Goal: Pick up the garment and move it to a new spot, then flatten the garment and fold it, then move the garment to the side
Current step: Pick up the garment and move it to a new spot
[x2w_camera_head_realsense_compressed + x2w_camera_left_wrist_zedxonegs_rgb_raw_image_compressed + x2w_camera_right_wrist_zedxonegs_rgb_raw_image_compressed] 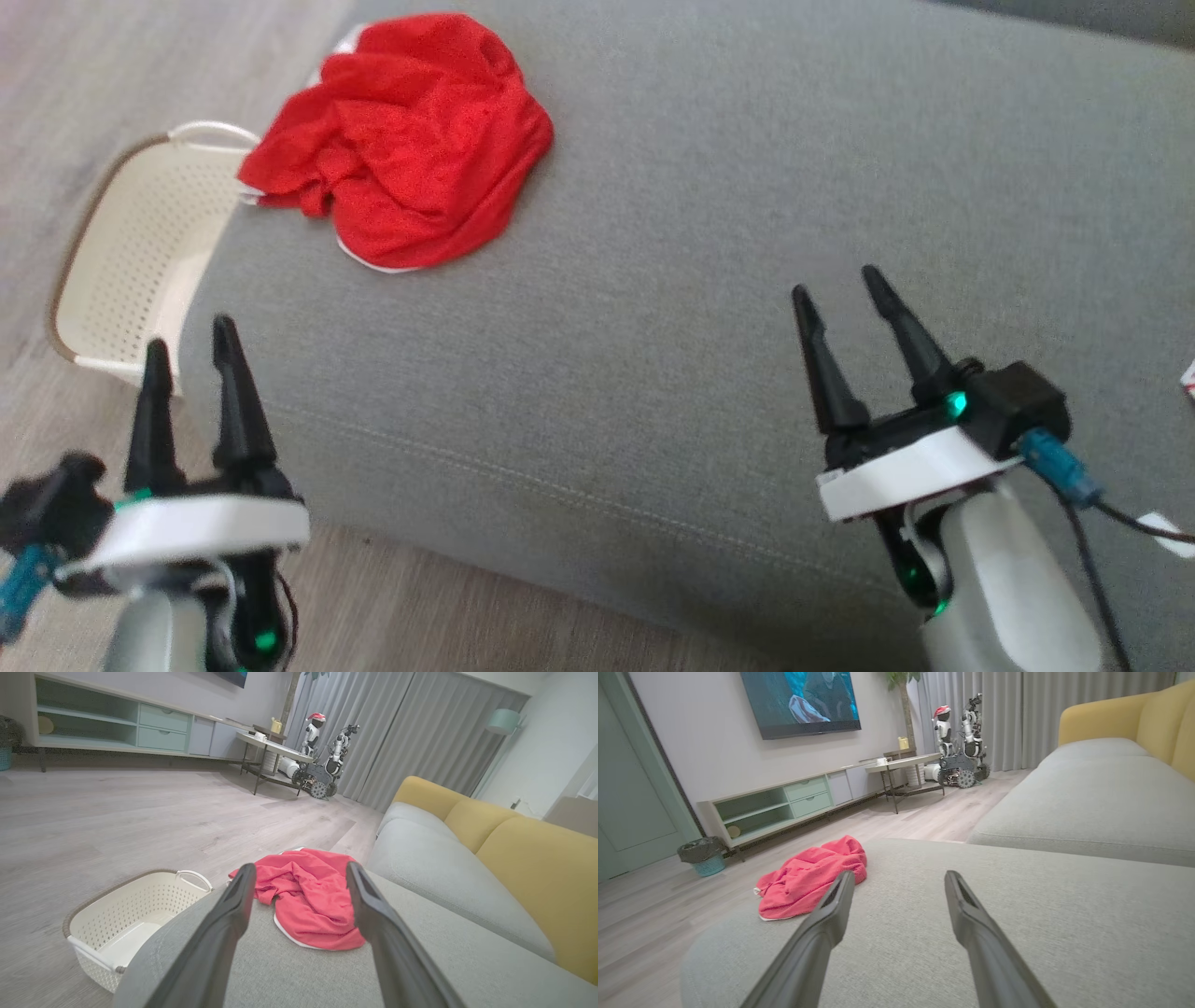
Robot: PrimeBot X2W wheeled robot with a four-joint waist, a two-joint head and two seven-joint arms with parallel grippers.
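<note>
The garment point(411, 140) is a crumpled red cloth with white trim, heaped at the far left edge of the grey sofa seat point(709, 280). It also lies ahead in the left wrist view point(308, 896) and to the left in the right wrist view point(808, 882). My left gripper point(191, 350) hovers open at the lower left, near the seat's front corner, well short of the garment. Over the seat's right part my right gripper point(840, 285) stands open and empty, far from the cloth.
A cream perforated laundry basket point(131, 261) stands on the wooden floor point(93, 84) beside the seat's left edge, just below the garment. Yellow back cushions point(537, 868) line the sofa. A low table point(901, 763) and another small robot point(962, 742) stand far across the room.
</note>
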